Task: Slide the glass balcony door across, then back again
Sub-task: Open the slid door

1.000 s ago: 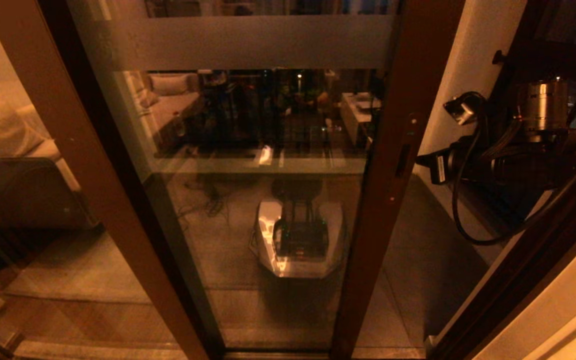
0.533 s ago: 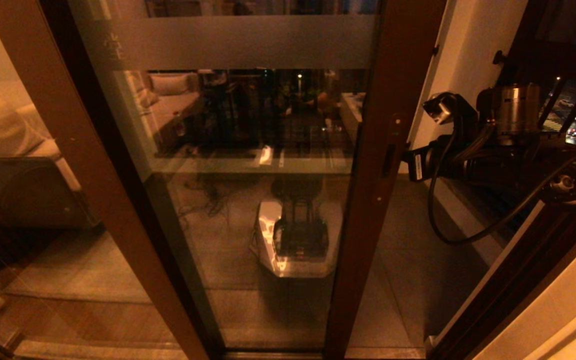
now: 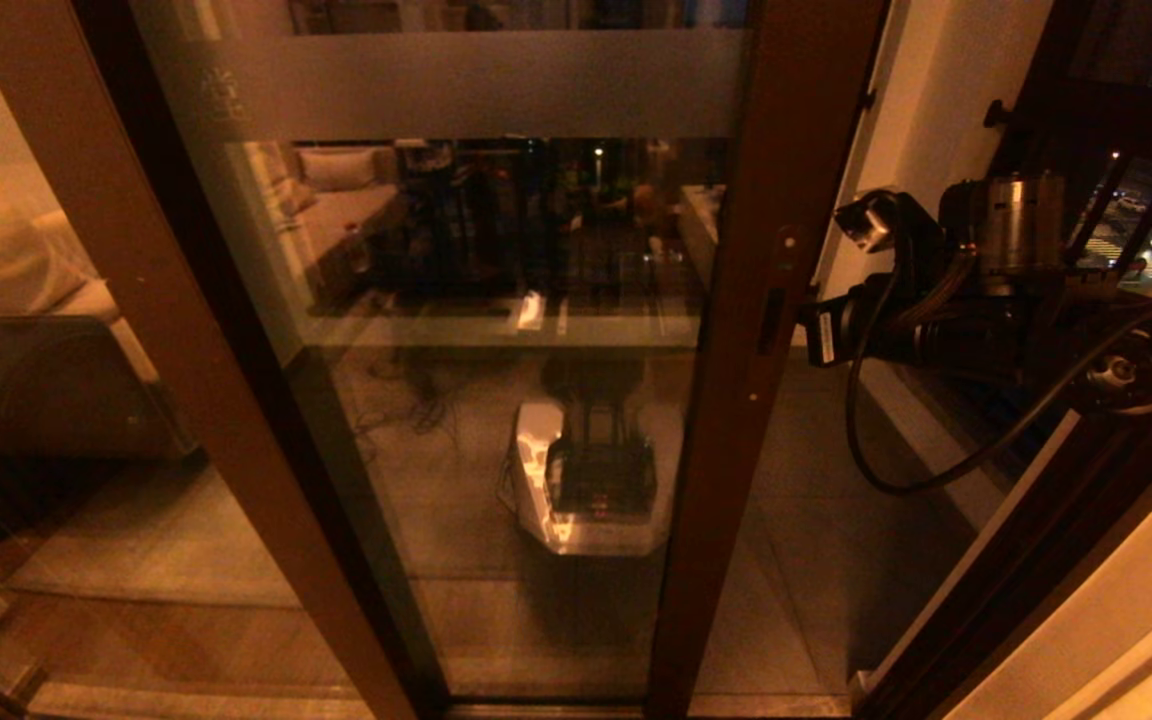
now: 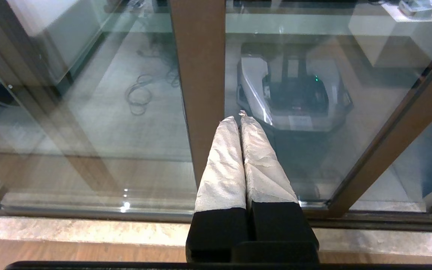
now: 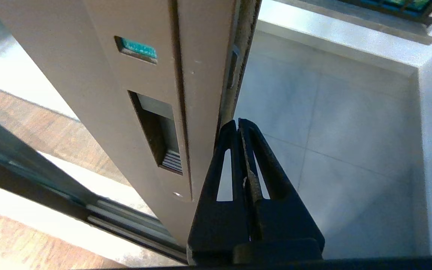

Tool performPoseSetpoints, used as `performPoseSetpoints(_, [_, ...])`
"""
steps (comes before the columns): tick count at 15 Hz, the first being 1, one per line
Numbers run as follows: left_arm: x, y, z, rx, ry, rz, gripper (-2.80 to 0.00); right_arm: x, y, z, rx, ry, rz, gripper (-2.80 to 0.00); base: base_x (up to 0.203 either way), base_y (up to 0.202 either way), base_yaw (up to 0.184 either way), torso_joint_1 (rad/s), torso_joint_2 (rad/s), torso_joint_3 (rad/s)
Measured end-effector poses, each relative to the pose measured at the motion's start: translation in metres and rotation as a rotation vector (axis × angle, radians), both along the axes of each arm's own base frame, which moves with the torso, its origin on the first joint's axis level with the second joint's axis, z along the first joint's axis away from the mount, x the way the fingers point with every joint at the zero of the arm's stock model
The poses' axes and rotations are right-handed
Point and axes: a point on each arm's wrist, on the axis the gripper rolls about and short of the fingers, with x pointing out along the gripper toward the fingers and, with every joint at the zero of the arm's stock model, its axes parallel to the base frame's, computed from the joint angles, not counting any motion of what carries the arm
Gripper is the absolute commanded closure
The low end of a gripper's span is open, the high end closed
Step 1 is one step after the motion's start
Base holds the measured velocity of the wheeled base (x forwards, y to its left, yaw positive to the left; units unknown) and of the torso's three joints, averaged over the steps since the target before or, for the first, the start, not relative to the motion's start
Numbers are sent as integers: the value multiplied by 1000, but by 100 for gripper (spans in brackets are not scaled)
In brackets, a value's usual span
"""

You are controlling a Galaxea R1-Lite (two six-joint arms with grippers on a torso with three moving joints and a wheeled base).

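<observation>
doors: 1 glass balcony door (image 3: 496, 300) | grippers: 2 | handle slots: 1 (image 5: 156, 133)

- A pale sofa (image 3: 6, 270) shows at the left of the head view, a cushion resting on its seat; it stands on a wood-plank floor (image 3: 166, 640)
- A narrower brown-framed glass panel (image 3: 136, 300) stands to the left, its stile running slantwise down the head view
- A grey tiled balcony floor (image 5: 336, 123) lies beyond the opening; a white wall (image 3: 946, 110) rises on the right
- Black-barred railing windows (image 3: 1146, 210) sit at the far right, small lights showing through them
- A loose coil of cable (image 4: 141, 93) lies on the floor behind the glass
- A pale stone threshold (image 4: 88, 230) runs along the bottom track
</observation>
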Motion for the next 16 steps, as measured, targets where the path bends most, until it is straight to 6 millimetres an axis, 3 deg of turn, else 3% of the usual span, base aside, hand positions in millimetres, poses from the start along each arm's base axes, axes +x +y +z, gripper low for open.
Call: performPoseSetpoints(16, [0,0,0,0,0,0,0,1,34,-6,1,8,43,0,0,0,0,0,0,0])
